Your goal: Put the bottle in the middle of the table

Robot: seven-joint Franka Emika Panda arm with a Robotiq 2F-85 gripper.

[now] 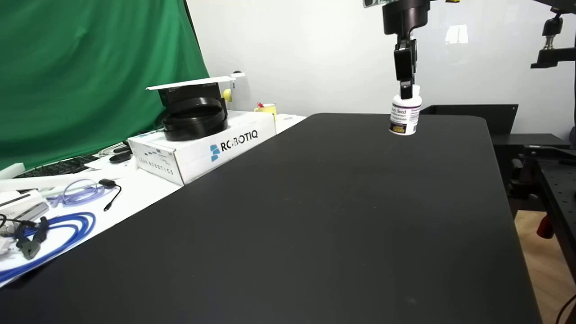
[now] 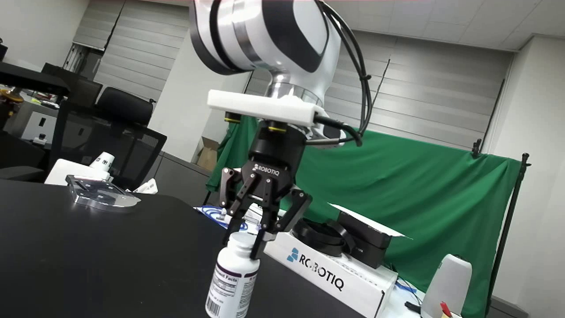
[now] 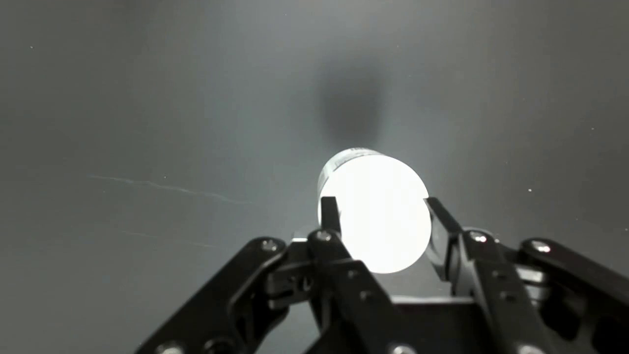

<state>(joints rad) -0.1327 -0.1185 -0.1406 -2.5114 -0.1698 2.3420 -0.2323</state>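
Observation:
The white bottle (image 1: 405,117) with its dark and yellowish label is near the far end of the black table (image 1: 315,211) in an exterior view. It also shows in an exterior view (image 2: 230,287), where its base is cut off. In the wrist view its cap (image 3: 388,231) is a bright white disc. My gripper (image 3: 378,201) has a finger on each side of the cap, both against it. In both exterior views the gripper (image 1: 407,91) points down at the bottle's top (image 2: 241,247). The bottle looks about upright. Its base does not touch the table.
A white Robotiq box (image 1: 216,148) with black rings (image 1: 195,119) on it stands along the table's long side. Blue cables (image 1: 67,238) lie beside the table. A clear plastic plate (image 2: 101,194) sits near a table edge. A black stand (image 1: 553,180) flanks the opposite side.

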